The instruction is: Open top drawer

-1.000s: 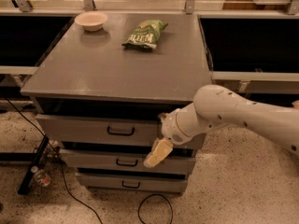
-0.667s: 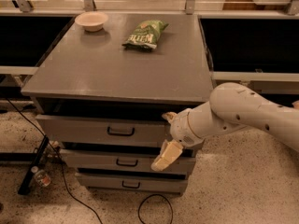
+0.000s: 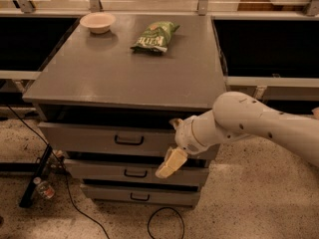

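The top drawer [image 3: 99,137] is the widest grey front under the cabinet top, with a small black bar handle [image 3: 128,140] at its centre. It stands out a little from the cabinet, with a dark gap above it. My gripper [image 3: 170,164] hangs in front of the drawer fronts, right of the handle and slightly lower, level with the gap above the middle drawer. It holds nothing that I can see. My white arm [image 3: 239,121] reaches in from the right and covers the top drawer's right end.
Below are a middle drawer [image 3: 129,173] and a bottom drawer [image 3: 137,196] with like handles. A cream bowl [image 3: 97,22] and a green chip bag [image 3: 155,36] lie on the grey cabinet top [image 3: 124,73]. On the floor lie black cables [image 3: 164,218], a bottle [image 3: 44,188] and a black stand foot [image 3: 35,183].
My gripper and arm swung a little to the right, then came back left to about where they were. The top drawer has not visibly moved.
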### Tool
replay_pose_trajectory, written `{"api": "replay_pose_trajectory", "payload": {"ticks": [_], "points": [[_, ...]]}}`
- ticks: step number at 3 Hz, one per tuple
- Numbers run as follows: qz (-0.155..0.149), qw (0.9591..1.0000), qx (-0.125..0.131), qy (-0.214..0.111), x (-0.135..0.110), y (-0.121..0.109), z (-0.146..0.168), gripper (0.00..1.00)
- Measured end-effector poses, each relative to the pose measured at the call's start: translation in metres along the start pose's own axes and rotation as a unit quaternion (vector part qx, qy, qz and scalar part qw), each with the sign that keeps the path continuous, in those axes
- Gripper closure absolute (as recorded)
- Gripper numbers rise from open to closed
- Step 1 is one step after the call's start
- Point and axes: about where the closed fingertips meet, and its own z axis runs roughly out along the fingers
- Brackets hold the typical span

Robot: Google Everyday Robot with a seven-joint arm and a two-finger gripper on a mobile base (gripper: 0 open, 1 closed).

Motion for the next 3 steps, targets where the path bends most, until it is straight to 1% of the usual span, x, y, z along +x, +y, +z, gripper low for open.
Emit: {"api": "replay_pose_trajectory", "payload": {"ticks": [1, 2, 3], "points": [[0.000, 1.0000, 0.000, 0.000, 0.0000, 0.0000, 0.0000, 0.00], [-0.007, 0.9999, -0.012, -0.006, -0.0021, 0.0025, 0.0056, 0.00], [-0.016, 0.9997, -0.019, -0.007, -0.0038, 0.0064, 0.0092, 0.00]]}}
